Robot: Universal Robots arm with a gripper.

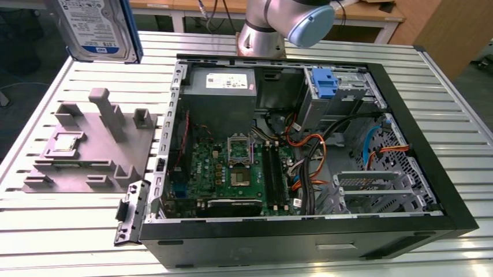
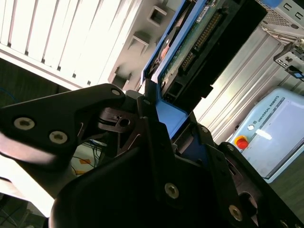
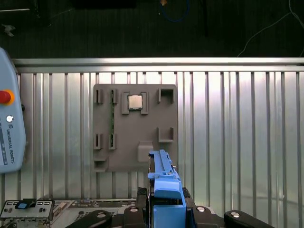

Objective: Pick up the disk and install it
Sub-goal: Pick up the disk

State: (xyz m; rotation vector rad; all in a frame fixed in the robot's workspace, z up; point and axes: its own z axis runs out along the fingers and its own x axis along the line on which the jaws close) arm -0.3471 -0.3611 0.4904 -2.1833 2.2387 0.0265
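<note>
The disk point(image 1: 96, 29), a silver drive with a blue-and-white label and blue side rails, hangs upright in the air at the exterior view's top left, above the slatted table. In the first wrist view the disk point(image 3: 164, 178) is seen edge-on, its blue rail sticking out past my gripper point(image 3: 164, 206). In the second wrist view my gripper point(image 2: 164, 126) is shut on the disk point(image 2: 199, 33), whose green circuit-board side and connector face the camera.
The open computer case point(image 1: 431, 115) lies on the table with the motherboard point(image 1: 231, 173), cables and a blue bracket point(image 1: 327, 83) in its drive bay. A grey fixture plate point(image 1: 100, 156) carries a small processor chip point(image 1: 66, 142). A control pendant point(image 3: 9, 128) lies beside it.
</note>
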